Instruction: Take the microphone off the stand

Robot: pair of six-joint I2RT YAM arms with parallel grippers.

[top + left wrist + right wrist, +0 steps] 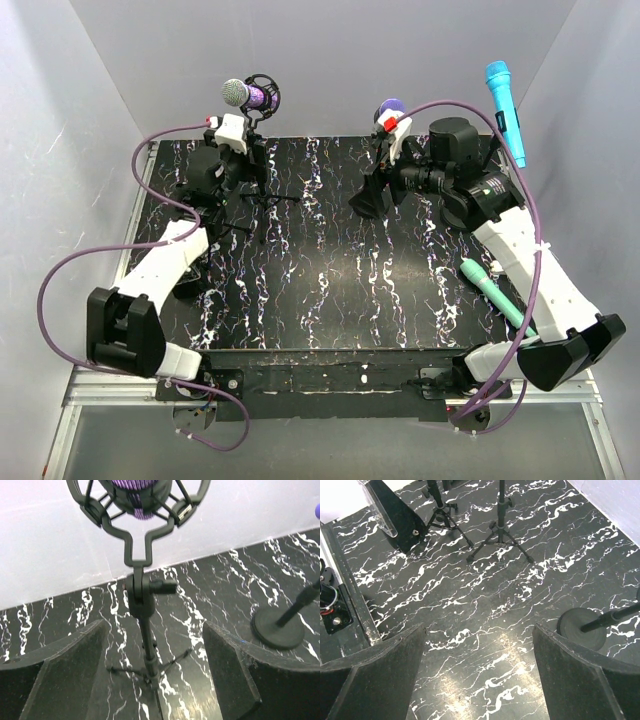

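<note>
White walls box in a black marbled counter (330,290).

Top view: the purple microphone (245,95) stands far left, just beyond the left hand (238,165). The right hand (372,195) is well apart.

Left wrist: its fingers are spread, the stand (145,625) showing between them and the microphone above.

Right wrist: its fingers are spread and hold nothing.

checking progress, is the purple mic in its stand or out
In: the purple microphone sits inside the shock mount of the upright stand.

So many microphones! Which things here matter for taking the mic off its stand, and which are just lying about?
Job, likely: purple microphone, its tripod stand, open left gripper facing it.
Lying about: green microphone, blue microphone, round-base stand.
</note>
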